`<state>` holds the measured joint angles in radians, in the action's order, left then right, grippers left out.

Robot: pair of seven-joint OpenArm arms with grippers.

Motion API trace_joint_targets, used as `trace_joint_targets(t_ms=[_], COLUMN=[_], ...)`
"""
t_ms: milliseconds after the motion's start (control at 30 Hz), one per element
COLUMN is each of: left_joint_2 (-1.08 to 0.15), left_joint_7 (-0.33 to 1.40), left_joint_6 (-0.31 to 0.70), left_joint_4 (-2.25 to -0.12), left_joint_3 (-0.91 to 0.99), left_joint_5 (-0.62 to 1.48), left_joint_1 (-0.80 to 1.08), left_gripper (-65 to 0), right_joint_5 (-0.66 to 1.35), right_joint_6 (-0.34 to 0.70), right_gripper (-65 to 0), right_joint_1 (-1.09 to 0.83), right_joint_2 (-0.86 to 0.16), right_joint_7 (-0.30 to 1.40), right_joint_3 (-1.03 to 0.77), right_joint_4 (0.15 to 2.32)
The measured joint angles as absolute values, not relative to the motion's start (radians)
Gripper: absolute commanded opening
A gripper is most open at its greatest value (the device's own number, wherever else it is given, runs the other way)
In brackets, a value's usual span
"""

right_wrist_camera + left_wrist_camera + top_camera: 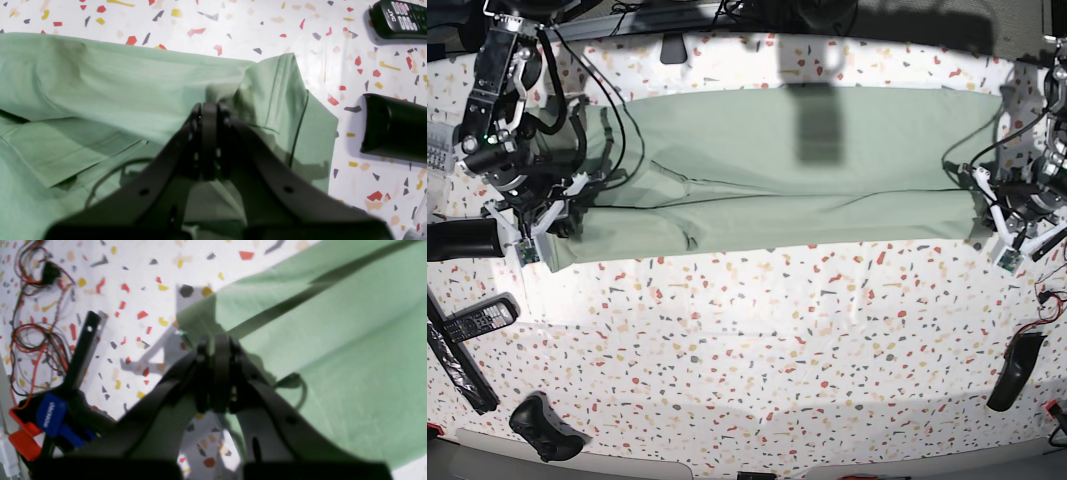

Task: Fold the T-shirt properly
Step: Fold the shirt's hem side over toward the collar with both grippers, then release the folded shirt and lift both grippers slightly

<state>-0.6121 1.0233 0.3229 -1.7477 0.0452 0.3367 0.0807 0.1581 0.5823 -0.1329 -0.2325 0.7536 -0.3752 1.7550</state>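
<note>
The pale green T-shirt (pixel 797 170) lies stretched sideways across the far half of the speckled table. My right gripper (pixel 209 107) is shut on a bunched pinch of cloth beside the sleeve hem (pixel 283 96); in the base view it (pixel 575 195) sits at the shirt's left end. My left gripper (pixel 217 341) is shut on the shirt's edge (pixel 196 320) near a corner, and a taut crease runs away from it across the cloth. In the base view this gripper (pixel 977 195) is at the shirt's right end.
A black remote (pixel 398 18) and a black cylinder (pixel 393 125) lie just beyond the sleeve. Near the front left are a black strip (pixel 457 365) and a game controller (pixel 547 428). Loose wires (pixel 36 323) and a blue clamp (pixel 51 415) sit by the left arm.
</note>
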Motion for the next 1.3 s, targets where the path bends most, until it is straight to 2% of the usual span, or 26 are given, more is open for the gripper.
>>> trace_joint_targets(t_ms=[400,633,767,867,967,1167,1233,1300], left_joint_2=[-0.612,-0.612,-0.612,-0.612,-0.612,-0.612,-0.612,-0.612], left_joint_7=[1.037,1.147,1.139,1.124,1.096,1.081,1.074,1.073], left_joint_6=[0.322,0.322,0.323,0.322,0.323,0.322,0.321,0.322], left_joint_4=[-1.748,-1.748,-1.748,-1.748,-1.748,-1.748,-1.748,-1.748], left_joint_3=[0.045,0.045,0.045,0.045,0.045,0.045,0.045,0.045], left_joint_5=[0.347,0.35,0.35,0.351,0.35,0.35,0.35,0.351], left_joint_1=[0.081,0.083,0.099,0.142,0.187,0.215,0.212,0.21], left_gripper=[-65.0,-65.0,-65.0,-65.0,-65.0,-65.0,-58.0,-51.7], right_joint_5=[0.157,0.157,0.157,0.158,0.158,0.17,0.208,0.215], right_joint_6=[0.582,0.582,0.58,0.579,0.579,0.552,0.5,0.49], right_gripper=[-65.0,-65.0,-43.1,-34.1,-33.3,-33.5,-33.6,-33.6], right_joint_1=[-0.133,-0.133,-0.133,-0.133,-0.133,-0.124,-0.102,-0.055], right_joint_2=[-0.233,-0.233,-0.233,-0.233,-0.233,-0.233,-0.233,-0.233], right_joint_7=[0.793,0.838,0.876,0.881,0.88,0.717,0.687,0.692], right_joint_3=[-0.375,-0.375,-0.376,-0.376,-0.376,-0.376,-0.376,-0.376], right_joint_4=[1.755,1.755,1.755,1.755,1.755,1.755,1.74,1.681])
